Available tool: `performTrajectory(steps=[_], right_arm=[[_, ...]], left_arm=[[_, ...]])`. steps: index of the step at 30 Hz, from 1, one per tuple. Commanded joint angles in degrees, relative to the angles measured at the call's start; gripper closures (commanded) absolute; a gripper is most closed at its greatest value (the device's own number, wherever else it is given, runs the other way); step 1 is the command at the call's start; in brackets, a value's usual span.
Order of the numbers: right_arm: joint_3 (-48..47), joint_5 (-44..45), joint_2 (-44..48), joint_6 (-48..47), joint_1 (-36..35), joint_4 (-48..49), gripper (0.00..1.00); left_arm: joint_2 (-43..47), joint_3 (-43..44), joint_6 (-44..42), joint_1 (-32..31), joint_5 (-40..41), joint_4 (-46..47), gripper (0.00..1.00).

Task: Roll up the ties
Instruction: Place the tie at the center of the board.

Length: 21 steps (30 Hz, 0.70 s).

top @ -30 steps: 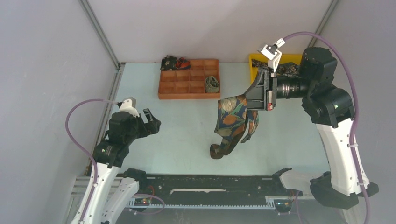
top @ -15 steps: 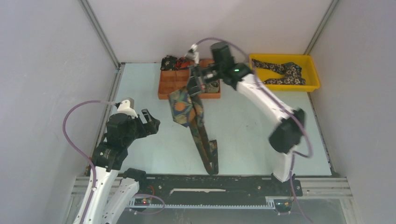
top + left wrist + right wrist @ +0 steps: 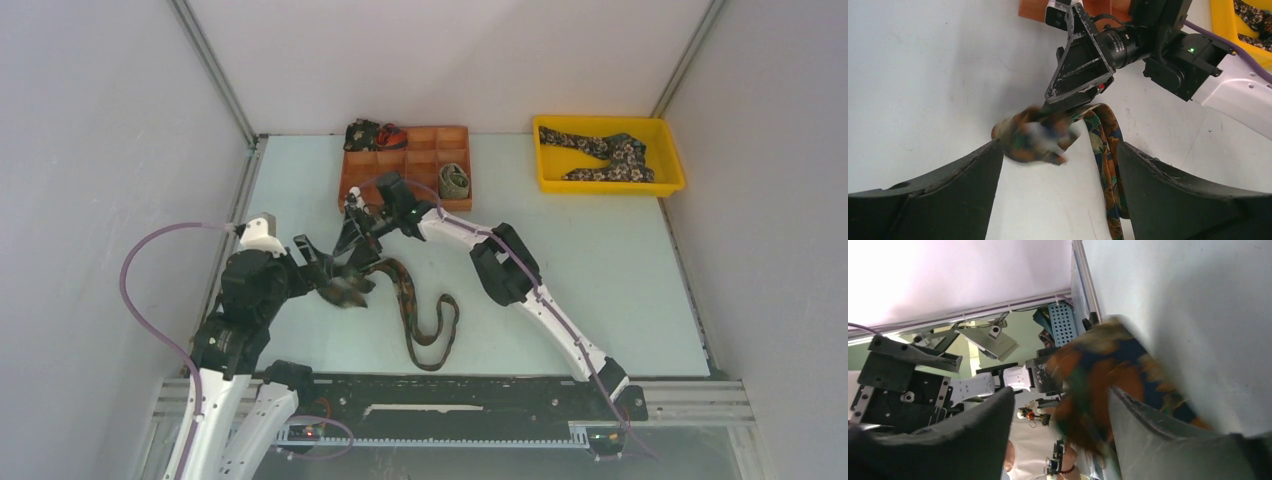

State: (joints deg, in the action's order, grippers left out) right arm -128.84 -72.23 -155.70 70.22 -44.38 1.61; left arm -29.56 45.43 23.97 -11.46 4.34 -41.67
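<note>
A floral tie [image 3: 405, 290] in navy, orange and green lies on the table. Its wide end is bunched at the left and its narrow end loops toward the front. My right gripper [image 3: 352, 245] reaches across to that bunched end. In the right wrist view the right gripper [image 3: 1060, 392] is open, with the blurred tie [image 3: 1098, 365] loose between the fingers. My left gripper [image 3: 325, 265] is open just left of the bunch. In the left wrist view the left gripper [image 3: 1058, 150] straddles the blurred wide end [image 3: 1033, 140] and the strip [image 3: 1105, 160], touching neither.
An orange divided organizer [image 3: 405, 207] stands at the back with an olive rolled tie [image 3: 455, 181] in one cell and dark coils [image 3: 365, 133] at its far left corner. A yellow tray [image 3: 610, 188] at the back right holds another dark floral tie [image 3: 600, 152].
The right arm swung from the back right across to the front left, carrying the hanging tie down onto the table. Its jaws went from shut to open. The left gripper barely moved.
</note>
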Motion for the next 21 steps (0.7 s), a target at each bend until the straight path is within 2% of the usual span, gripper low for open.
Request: performTrajectory(steps=[1,5,7,10,16,21], right_arm=[[-8.14,5.92,3.02,-10.65,0.16,-13.82,0.21],[-7.82,25.1,9.4,-29.31,1.53,-33.12,0.11],[-5.74,35.44,13.72,-34.81,2.06,-38.01,0.1],[1.42,41.88,21.41,-40.56,2.31,-39.91,0.1],[19.93,54.31,38.48,-49.52,0.42,-41.37,0.07],[37.64,63.88,49.73,-50.53,-2.12,-43.41,0.06]], left_arm=[[-0.89,-0.59,-0.33,0.95,1.64,0.55,0.1],[-2.43,-0.67,-0.31,1.51,2.34,0.42,0.07],[-2.96,-1.3,-1.0,1.59,2.54,1.27,0.05],[-3.95,-2.06,-1.9,1.62,4.47,1.58,0.01],[-9.02,-2.38,1.68,1.62,5.83,-0.29,0.0],[-18.19,-1.31,4.4,1.62,9.77,-2.3,0.0]])
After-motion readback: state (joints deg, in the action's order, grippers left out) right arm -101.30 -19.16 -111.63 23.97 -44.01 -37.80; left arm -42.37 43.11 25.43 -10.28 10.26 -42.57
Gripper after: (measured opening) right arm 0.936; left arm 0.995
